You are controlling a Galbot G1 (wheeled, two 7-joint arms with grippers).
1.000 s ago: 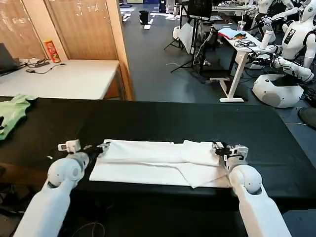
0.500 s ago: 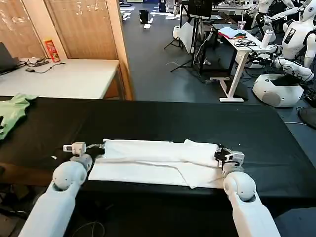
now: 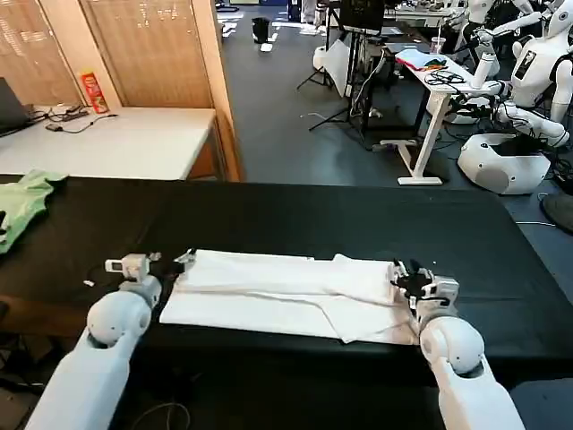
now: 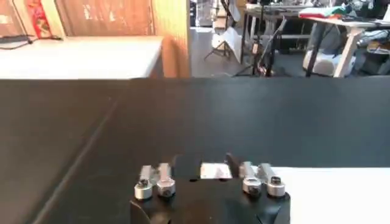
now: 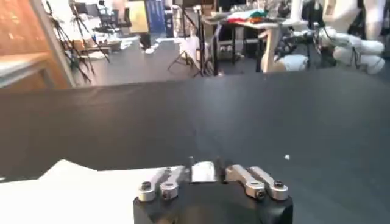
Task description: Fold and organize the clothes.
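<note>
Head view shows the white T-shirt (image 3: 286, 291) lying on the black table (image 3: 313, 219), near the front edge. It is folded into a long flat strip that runs from left to right. A top layer of cloth lies along the far side of the strip, and a lower layer sticks out on the near side.

The left gripper (image 3: 166, 265) sits at the left end of the shirt. Its jaws look pinched on the edge of the cloth. In the left wrist view, the left gripper (image 4: 204, 172) has a small bit of white cloth between its fingers.

The right gripper (image 3: 405, 279) sits at the right end of the shirt, and its jaws also look closed on the cloth. In the right wrist view, the right gripper (image 5: 204, 170) holds white cloth too.

A light green garment (image 3: 22, 206) lies far off at the left edge of the table.
</note>
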